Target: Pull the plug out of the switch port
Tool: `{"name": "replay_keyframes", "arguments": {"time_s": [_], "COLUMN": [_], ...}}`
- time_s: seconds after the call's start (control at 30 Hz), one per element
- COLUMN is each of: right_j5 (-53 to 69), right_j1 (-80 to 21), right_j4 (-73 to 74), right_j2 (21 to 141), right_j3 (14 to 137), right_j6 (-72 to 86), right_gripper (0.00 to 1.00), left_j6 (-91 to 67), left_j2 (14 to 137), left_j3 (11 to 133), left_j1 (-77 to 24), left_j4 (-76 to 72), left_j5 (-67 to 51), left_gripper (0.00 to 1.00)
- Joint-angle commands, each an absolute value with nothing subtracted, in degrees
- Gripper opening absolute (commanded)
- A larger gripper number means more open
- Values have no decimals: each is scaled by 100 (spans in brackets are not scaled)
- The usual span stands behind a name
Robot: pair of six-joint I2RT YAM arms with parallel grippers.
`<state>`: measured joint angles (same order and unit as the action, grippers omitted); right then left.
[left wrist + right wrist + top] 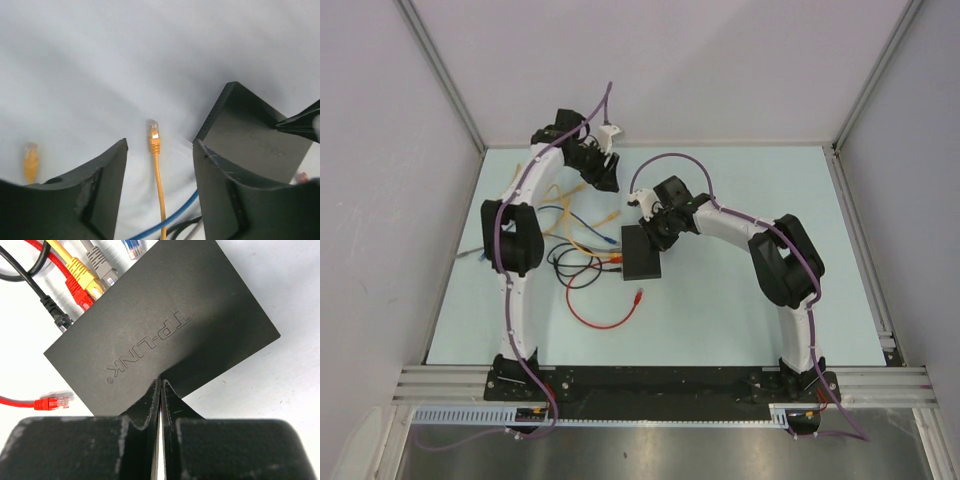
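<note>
- Your right wrist view is showing the right gripper (pixel 160 382) pressed together, apparently touching the switch (pixel 165 325) mid-table.
- Your left wrist view is showing the left gripper (pixel 160 145) spread, with an orange plug (pixel 154 137) lying loose beyond it.

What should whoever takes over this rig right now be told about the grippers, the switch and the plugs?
Left gripper: open, empty, aimed at a loose orange plug.
Right gripper: shut, tips pressed on top of the switch, pinning it.
Done: the orange plug and a red plug lie free of the ports.
Left: the seated plugs (black, red, yellow, grey) sit in the switch's edge. If another must come out, probably keep the switch pinned while pulling.
</note>
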<state>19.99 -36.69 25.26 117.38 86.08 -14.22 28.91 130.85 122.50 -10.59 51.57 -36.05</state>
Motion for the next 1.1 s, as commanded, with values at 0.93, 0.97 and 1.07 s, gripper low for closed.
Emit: {"name": "replay_keyframes", "arguments": {"time_s": [0.93,0.97,1.07], "right_j5": [1793,1784,1775], "right_j1": [-3656,-3665,-3674], "right_j4": [2768,2777,2777], "right_j2": [12094,12094,12076], "right_j3": [8736,8728,8719], "right_j6": [-1538,-1538,-1547], "right_gripper": [4,4,4], "left_j6": [211,220,343], "left_j2": [12075,12137,12208], "left_j3": [11118,11162,11311], "left_j1": [352,317,290], "left_j4": [5194,5186,5221], "left_j5": [-1960,-1977,-2021], "left_gripper": [69,66,54]}}
